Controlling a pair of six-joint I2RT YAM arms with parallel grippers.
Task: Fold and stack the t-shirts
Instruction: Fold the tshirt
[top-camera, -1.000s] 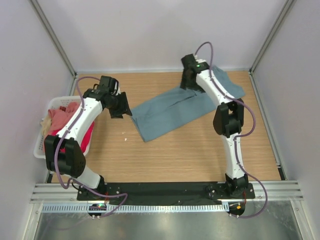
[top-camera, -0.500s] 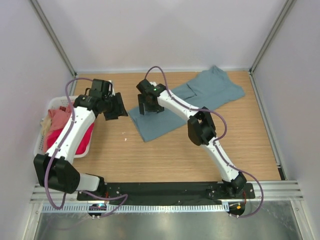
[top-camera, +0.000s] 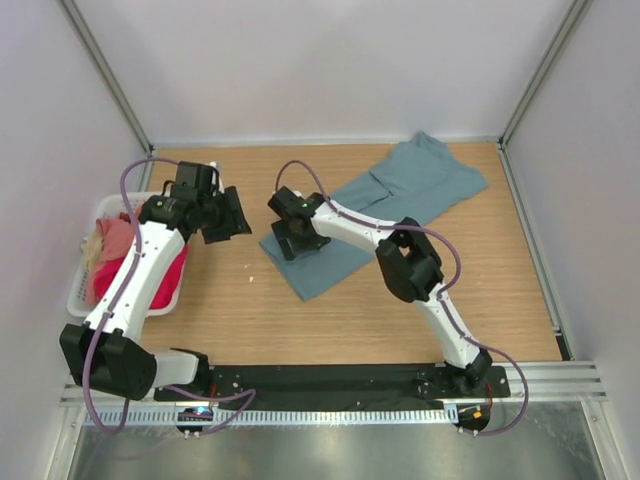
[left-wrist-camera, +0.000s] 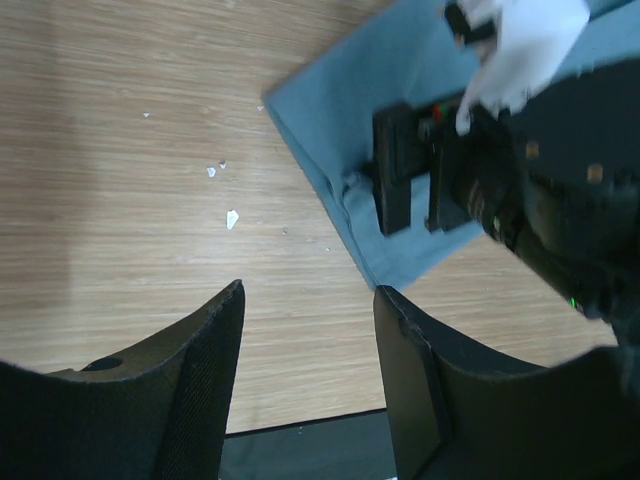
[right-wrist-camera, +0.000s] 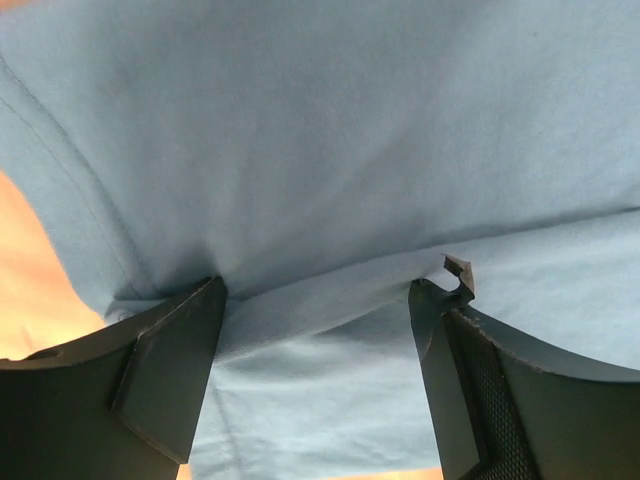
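Now | grey-teal t-shirt (top-camera: 415, 185) | spread diagonally, left end creased

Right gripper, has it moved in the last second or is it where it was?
Yes. The right gripper has swung left and away from the back edge of the table, from the middle of the back edge of the grey-teal t-shirt to its near left end.

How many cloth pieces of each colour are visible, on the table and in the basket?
Grey-teal t-shirt, on the table: 1
Salmon pink cloth, in the white basket: 1
Crimson-pink cloth, same basket: 1
Cream cloth, same basket: 1
Total: 4
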